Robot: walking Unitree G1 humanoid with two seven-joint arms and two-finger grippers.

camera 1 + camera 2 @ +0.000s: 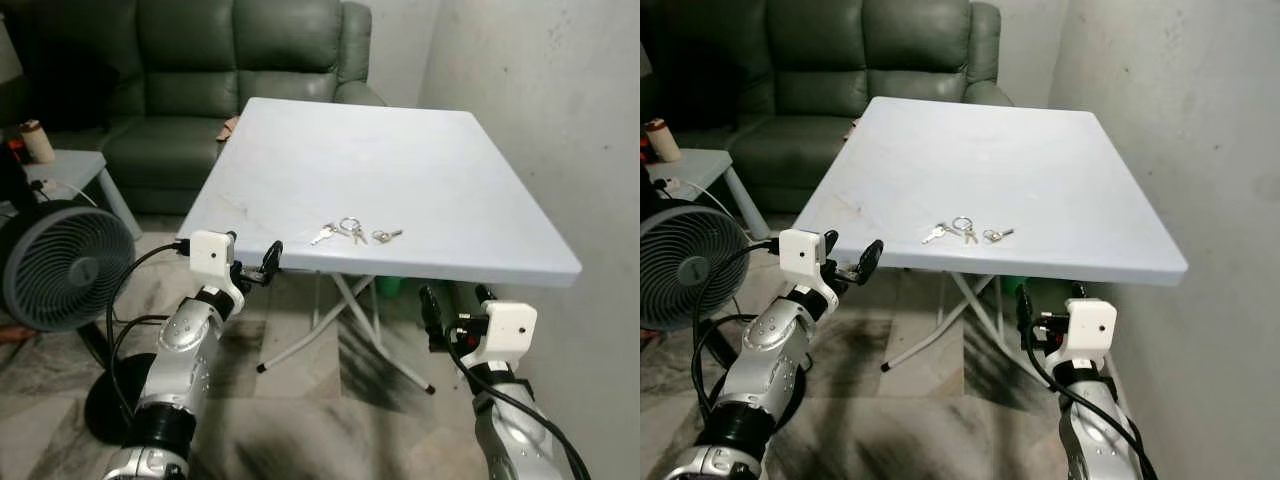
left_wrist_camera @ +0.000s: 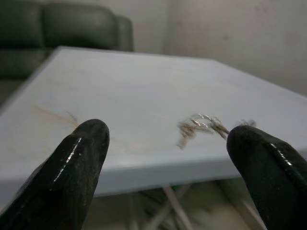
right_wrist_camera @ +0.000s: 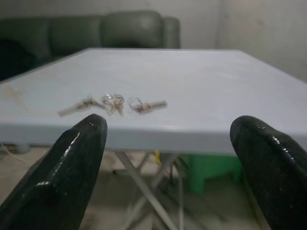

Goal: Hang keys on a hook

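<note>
Keys [image 1: 340, 231] lying flat on the white worktop [image 1: 400, 160], close to its near edge, roughly mid-width, with a smaller single key [image 1: 386, 236] on its own ring just beside them to the right. Left tool [image 1: 252, 262] held up at the near-left corner of the worktop, fingers spread wide apart and gripping nothing; right tool [image 1: 455, 303] held about level with it, in front of the near edge on the right, fingers likewise parted and empty. No hook to be seen anywhere, so trouble number one: nowhere obvious to carry the keys once lifted. Trouble number two, the pick itself: thin metal flat on a smooth, hard top, little for long black fingers to bite on, so likely to skate away or get nudged over that near edge and down onto the tiled floor [image 1: 330, 400] among the folding legs [image 1: 350, 320]. Two separate bunches too, so closing on one and leaving the other quite possible. Right tool sitting above the top's level, so a hard descent risks knocking the surface or rim of a light folding worktop and shaking everything. Fan [image 1: 60, 265] and its cable [image 1: 130, 290] near the left arm, a snag risk on any wide swing.
</note>
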